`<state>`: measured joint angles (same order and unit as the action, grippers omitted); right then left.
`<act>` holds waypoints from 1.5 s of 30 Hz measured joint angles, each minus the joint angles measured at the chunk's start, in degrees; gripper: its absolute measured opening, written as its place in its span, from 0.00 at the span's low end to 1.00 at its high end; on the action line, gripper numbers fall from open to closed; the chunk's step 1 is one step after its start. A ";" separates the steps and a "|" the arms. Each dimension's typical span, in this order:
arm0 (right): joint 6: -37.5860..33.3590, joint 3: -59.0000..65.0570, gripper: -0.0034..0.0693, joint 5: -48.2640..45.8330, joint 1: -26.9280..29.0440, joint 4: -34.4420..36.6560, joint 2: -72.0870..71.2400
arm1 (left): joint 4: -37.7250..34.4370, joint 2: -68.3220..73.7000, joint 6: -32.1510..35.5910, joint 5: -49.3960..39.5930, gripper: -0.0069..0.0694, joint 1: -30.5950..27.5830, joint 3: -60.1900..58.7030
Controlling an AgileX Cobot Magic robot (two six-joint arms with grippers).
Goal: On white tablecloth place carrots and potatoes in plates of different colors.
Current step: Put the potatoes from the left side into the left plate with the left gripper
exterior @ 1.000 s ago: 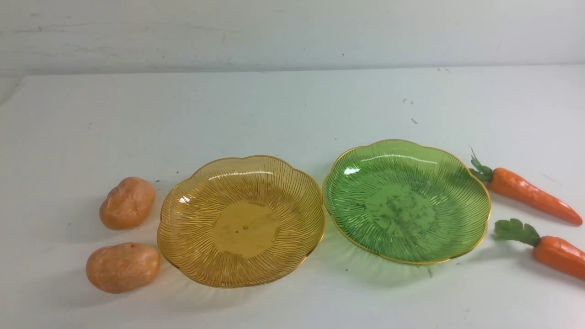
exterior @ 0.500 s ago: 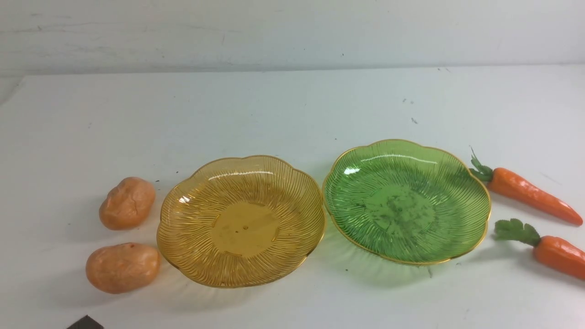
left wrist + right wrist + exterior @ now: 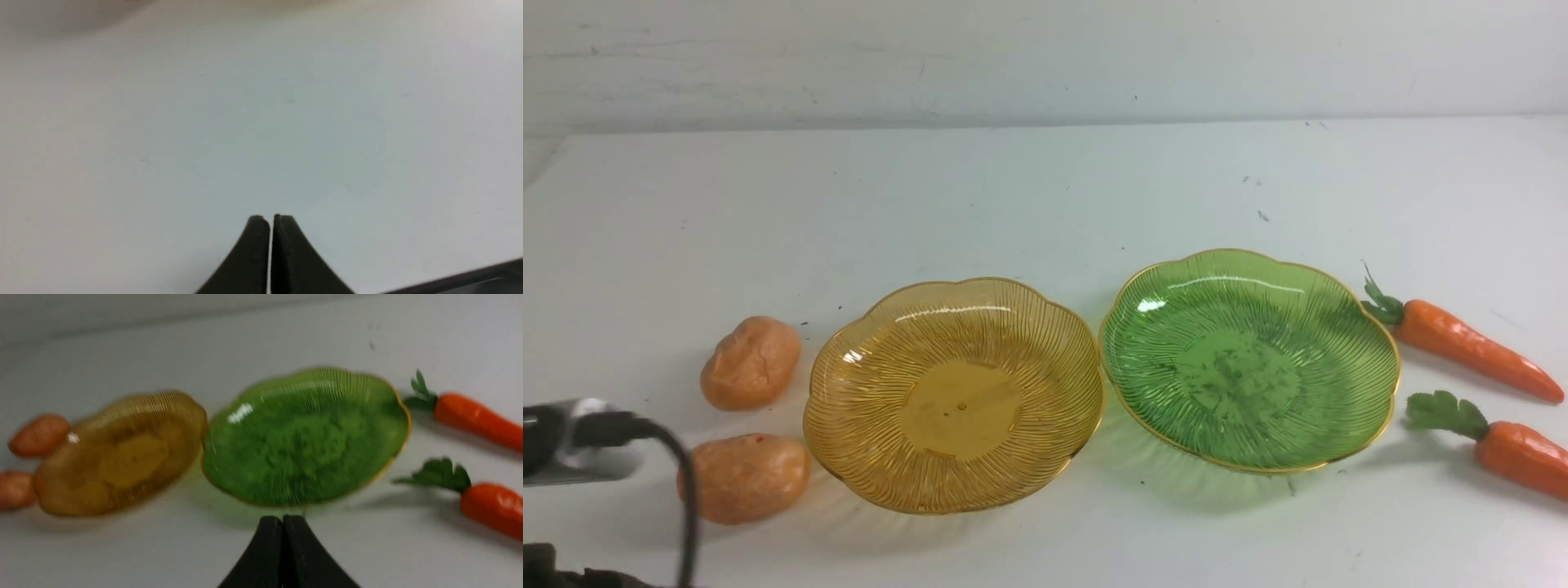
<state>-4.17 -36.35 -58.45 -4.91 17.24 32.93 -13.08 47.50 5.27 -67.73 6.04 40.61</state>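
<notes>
On white tablecloth (image 3: 1045,188): far potato (image 3: 751,363), near potato (image 3: 752,478), 9 o'clock of amber plate (image 3: 953,395); far carrot (image 3: 1470,347), near carrot (image 3: 1515,453), 3 o'clock of green plate (image 3: 1249,360). Left gripper (image 3: 270,218), right gripper (image 3: 282,518) clenched, empty.

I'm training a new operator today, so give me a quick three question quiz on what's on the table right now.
1. True or false: the yellow plate and the green plate are both empty.
2. The two potatoes lie on the cloth next to which plate? A) yellow B) green C) neither
3. Fill in: the left gripper has its jaws ____.
Key: 1 true; 2 A; 3 shut.
</notes>
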 joint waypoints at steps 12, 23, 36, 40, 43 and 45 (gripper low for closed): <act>0.19 -0.16 0.03 -8.23 0.00 -7.37 12.22 | 6.47 15.76 4.17 5.30 0.16 0.00 8.18; 0.19 -0.32 0.03 -5.13 0.00 -6.32 12.22 | 7.32 30.10 26.12 20.44 0.75 0.00 10.27; 0.19 -0.34 0.03 -4.69 0.00 -6.11 12.22 | 9.47 38.19 34.40 28.07 0.88 0.00 10.27; 0.19 -0.34 0.03 -4.62 0.00 -6.11 12.22 | 9.74 40.06 34.40 28.12 0.87 0.00 10.27; 0.19 -0.34 0.03 -4.41 0.00 -6.11 12.22 | 10.21 41.54 34.40 28.12 0.87 0.00 10.27; 0.19 -0.34 0.03 -4.18 0.00 -6.09 12.22 | 10.49 42.29 34.40 28.19 0.87 0.00 10.27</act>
<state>-3.98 -36.69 -62.63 -4.91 11.15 45.15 -2.59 89.79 39.66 -39.54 6.04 50.88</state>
